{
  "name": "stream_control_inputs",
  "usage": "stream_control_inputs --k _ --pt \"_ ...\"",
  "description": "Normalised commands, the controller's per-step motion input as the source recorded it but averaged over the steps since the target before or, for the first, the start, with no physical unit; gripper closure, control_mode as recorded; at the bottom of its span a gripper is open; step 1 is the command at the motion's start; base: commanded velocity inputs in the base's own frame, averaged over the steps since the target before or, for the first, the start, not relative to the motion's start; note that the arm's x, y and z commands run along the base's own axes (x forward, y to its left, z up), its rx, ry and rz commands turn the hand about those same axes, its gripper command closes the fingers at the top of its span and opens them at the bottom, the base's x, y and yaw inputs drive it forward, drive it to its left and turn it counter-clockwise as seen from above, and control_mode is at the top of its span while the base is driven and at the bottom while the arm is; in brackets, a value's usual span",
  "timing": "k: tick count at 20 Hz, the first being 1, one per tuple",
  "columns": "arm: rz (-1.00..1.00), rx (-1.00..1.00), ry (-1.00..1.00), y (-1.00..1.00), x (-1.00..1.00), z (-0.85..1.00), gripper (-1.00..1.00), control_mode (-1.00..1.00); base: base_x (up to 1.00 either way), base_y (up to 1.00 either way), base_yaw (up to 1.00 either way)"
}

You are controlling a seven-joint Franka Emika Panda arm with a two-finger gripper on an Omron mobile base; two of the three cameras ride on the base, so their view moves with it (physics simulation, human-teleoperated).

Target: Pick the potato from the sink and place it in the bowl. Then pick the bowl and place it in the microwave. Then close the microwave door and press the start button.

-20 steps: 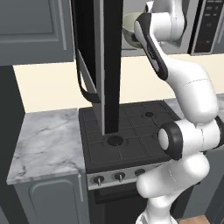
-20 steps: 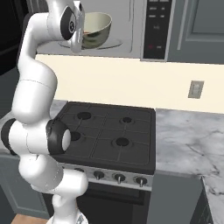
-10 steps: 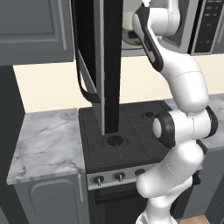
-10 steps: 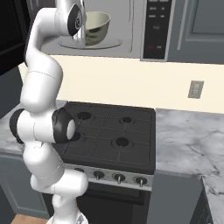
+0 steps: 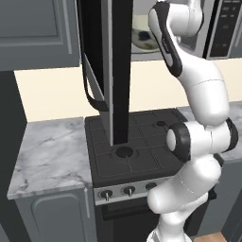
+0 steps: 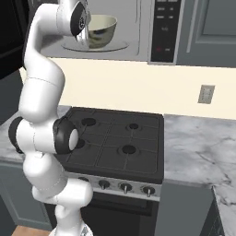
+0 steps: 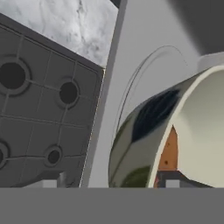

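The bowl [image 6: 102,30] is seen inside the microwave [image 6: 138,27] at upper left of the right base view, potato [image 7: 168,151] inside it. Gripper [image 6: 85,44] state cannot be told. Door [image 5: 101,71] is swung open.

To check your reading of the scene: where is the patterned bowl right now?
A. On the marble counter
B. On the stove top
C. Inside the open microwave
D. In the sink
C: the bowl sits on the round tray inside the microwave, above the stove, with the microwave door swung open.
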Motion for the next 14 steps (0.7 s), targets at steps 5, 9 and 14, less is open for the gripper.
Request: stream_control_inputs --k 5,9,14 --pt "0.07 0.00 -0.13 0.12 -1.00 -0.32 -1.00 -1.00 0.00 0.00 0.00" --pt "0.07 0.00 -0.06 0.18 -1.00 -0.58 -1.00 -1.00 0.00 0.00 0.00" --pt "0.06 0.00 0.00 0.25 -1.00 -0.64 -1.00 -1.00 0.00 0.00 0.00"
